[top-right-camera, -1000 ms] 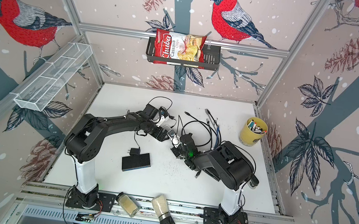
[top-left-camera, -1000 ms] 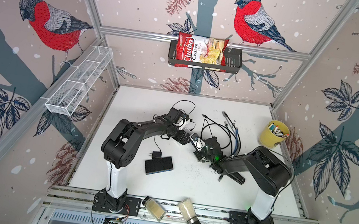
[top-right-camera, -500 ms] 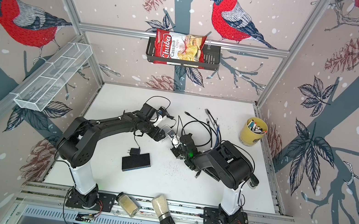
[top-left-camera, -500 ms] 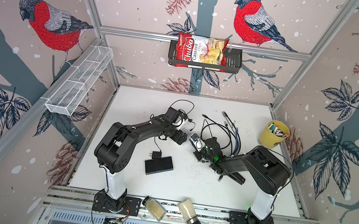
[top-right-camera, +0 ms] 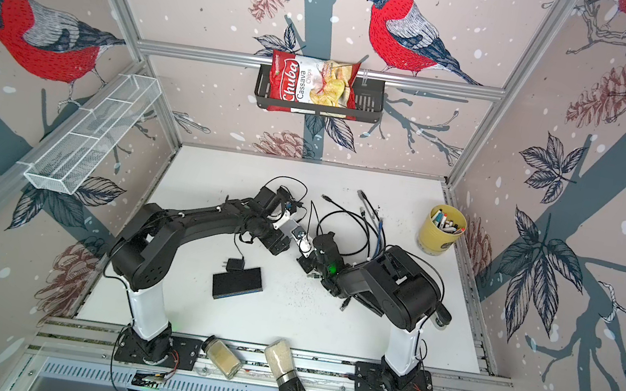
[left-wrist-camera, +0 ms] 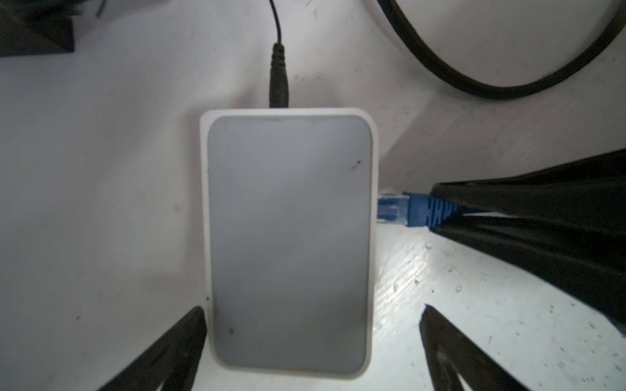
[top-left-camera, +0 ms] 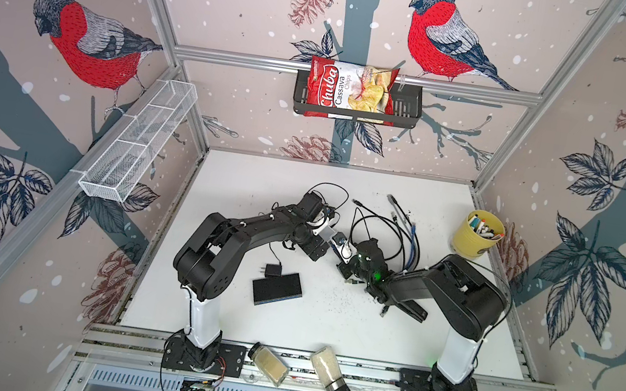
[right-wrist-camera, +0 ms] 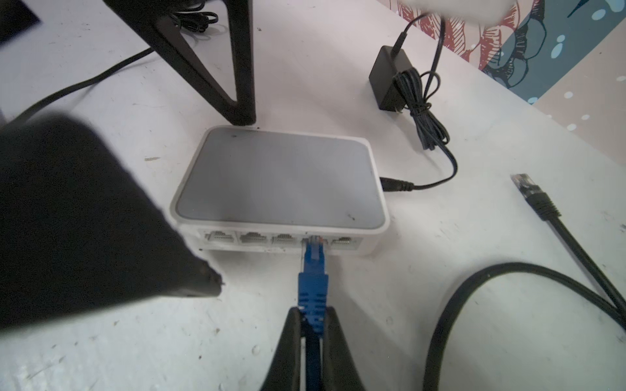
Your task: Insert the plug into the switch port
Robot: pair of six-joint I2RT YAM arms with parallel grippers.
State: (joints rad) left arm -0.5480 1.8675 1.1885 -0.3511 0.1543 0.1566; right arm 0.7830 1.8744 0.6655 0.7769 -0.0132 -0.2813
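The switch [left-wrist-camera: 288, 237], a white box with a grey top, lies mid-table and shows in both top views [top-left-camera: 338, 246] [top-right-camera: 298, 237]. My left gripper [left-wrist-camera: 311, 307] stands open astride one end of it; one finger [left-wrist-camera: 183, 342] is at its edge, the other finger [left-wrist-camera: 447, 348] stands apart. The blue plug [right-wrist-camera: 313, 267] has its tip in the switch port [right-wrist-camera: 313, 242] second from the end where the power lead enters. My right gripper [right-wrist-camera: 313, 313] is shut on the plug's boot, seen from the side in the left wrist view [left-wrist-camera: 420, 212].
A black power adapter [right-wrist-camera: 389, 81] with bundled cord lies beyond the switch. A loose black network cable [right-wrist-camera: 538, 203] lies beside it. A black box [top-left-camera: 276, 287], a yellow pen cup [top-left-camera: 476, 233] and two shakers [top-left-camera: 269, 364] on the front rail also stand around.
The left arm's elbow has swayed slightly while its gripper stays open over the switch. The right arm and the plug have not visibly moved.
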